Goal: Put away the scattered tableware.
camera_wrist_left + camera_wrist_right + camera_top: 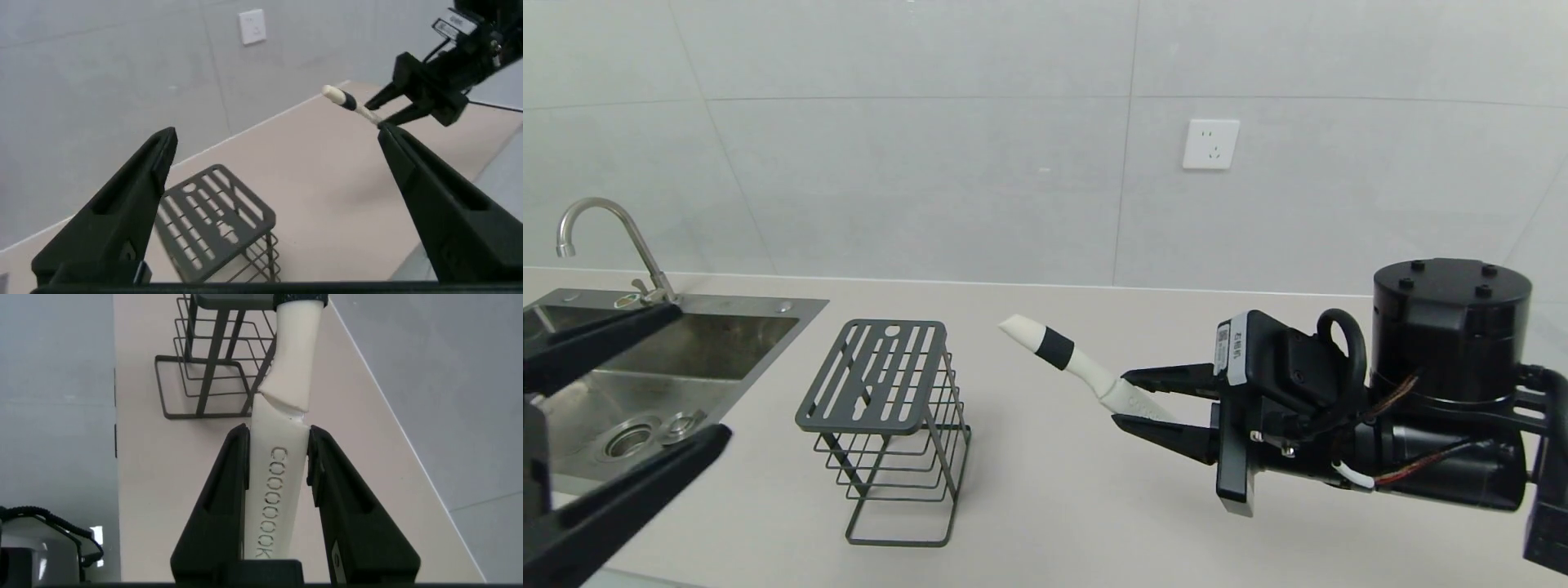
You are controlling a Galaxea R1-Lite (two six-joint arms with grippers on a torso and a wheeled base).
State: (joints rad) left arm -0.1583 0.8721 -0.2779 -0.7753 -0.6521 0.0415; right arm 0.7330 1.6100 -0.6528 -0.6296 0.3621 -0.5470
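At the lower left of the head view, nearest the camera, the left gripper (703, 371) hangs over the counter's front edge with its 2 black fingers spread wide and nothing between them. In its own wrist view the left gripper (274, 139) shows the same wide gap, framing the scene beyond.

Just past it, left of centre, a dark wire rack (882, 425) with a slotted top plate stands upright on the pale counter (1054, 506). It also shows in the left wrist view (216, 216) and the right wrist view (212, 376).

Right of centre, the right gripper (1123, 400) lies level above the counter, closed on the blade end of a white knife (1078, 363). The 2 fingers press the flat blade from either side (278, 437). The handle, ringed by 1 black band, juts up and to the left, pointing over the space between gripper and rack. The knife (282, 457) touches only the fingers and is well apart from the rack. The left wrist view shows the right gripper (376, 114) and the knife (347, 100) in its upper right.

Farther back at the left sits a steel sink (768, 304) with a curved faucet (605, 220). On the grey tiled wall behind is a white socket (1210, 144).
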